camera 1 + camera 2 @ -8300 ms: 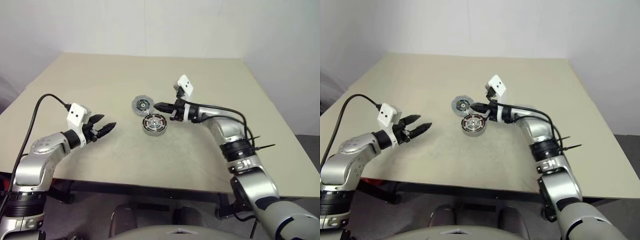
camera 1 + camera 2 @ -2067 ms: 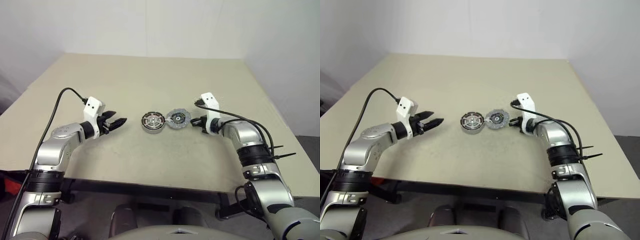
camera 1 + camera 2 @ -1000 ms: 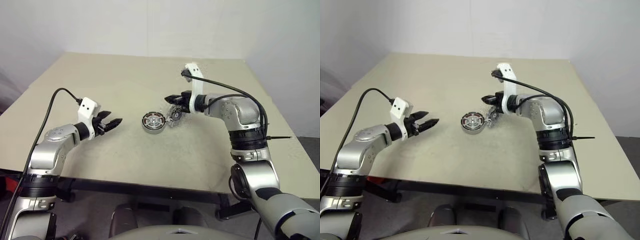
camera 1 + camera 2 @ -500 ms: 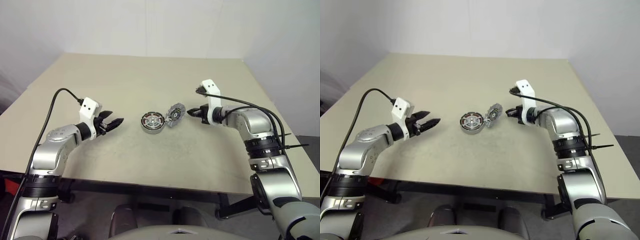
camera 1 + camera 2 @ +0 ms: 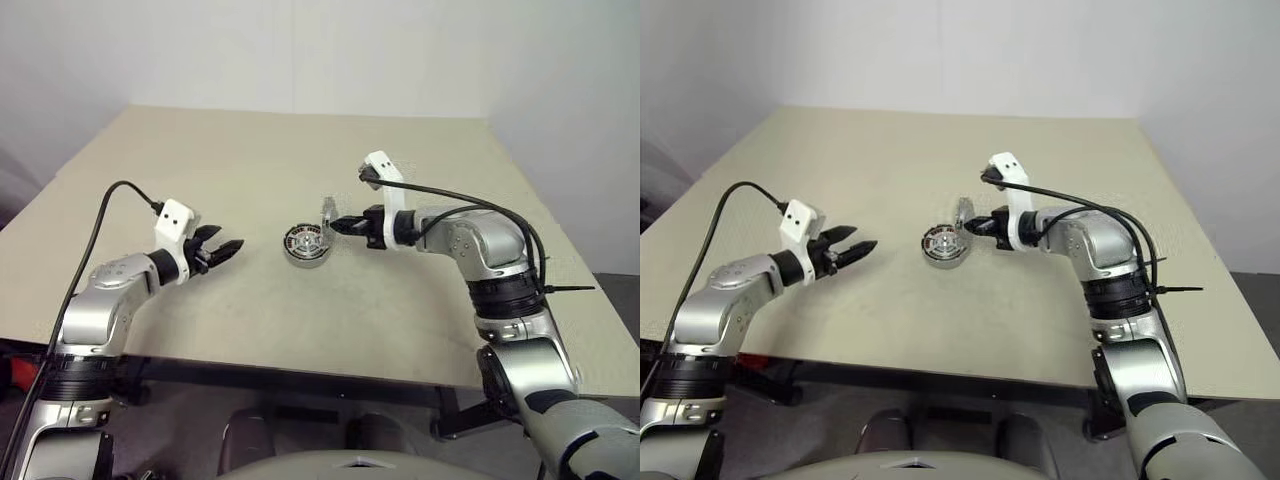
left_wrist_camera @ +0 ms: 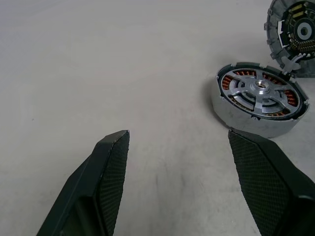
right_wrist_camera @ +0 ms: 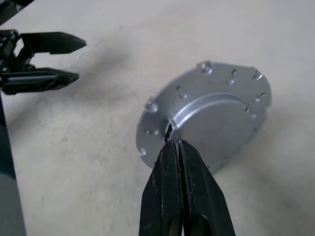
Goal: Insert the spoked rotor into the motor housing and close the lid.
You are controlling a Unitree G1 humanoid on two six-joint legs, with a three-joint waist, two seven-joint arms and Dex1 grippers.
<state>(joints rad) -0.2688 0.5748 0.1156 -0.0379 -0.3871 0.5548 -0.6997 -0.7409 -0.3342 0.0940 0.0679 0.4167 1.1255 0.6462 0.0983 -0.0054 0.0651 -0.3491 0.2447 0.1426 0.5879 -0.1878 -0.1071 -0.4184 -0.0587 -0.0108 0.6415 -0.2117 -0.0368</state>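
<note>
The right gripper (image 7: 181, 143) has its jaws shut tight, with nothing between them. Its tips push on the back of the lid (image 7: 206, 113), which stands up on its edge, leaning beside the motor housing (image 5: 306, 246). The lid touches the far right rim of the housing and is not lying on top yet. The spoked rotor (image 6: 259, 92) already sits inside the housing, with the copper wire ring around it.

The left gripper (image 5: 218, 251) waits well apart on the other side, just above the worktop (image 5: 250, 160). Its jaws are wide and hold nothing.

What could go wrong? The lid is only pushed, not held. It could tip the wrong way and fall flat on the worktop. It could slide off the shut tips and roll away. It could also land crooked on the housing, with one side up, so it would not close. The housing is not held by anything, so a hard push could shove it across the worktop. A slow, soft push looks safest.

The worktop is flat, plain and pale beige, with a dull look. It seems a bit slippery for small metal parts. The walls behind are bare and white. Only the motor parts lie on the worktop.
</note>
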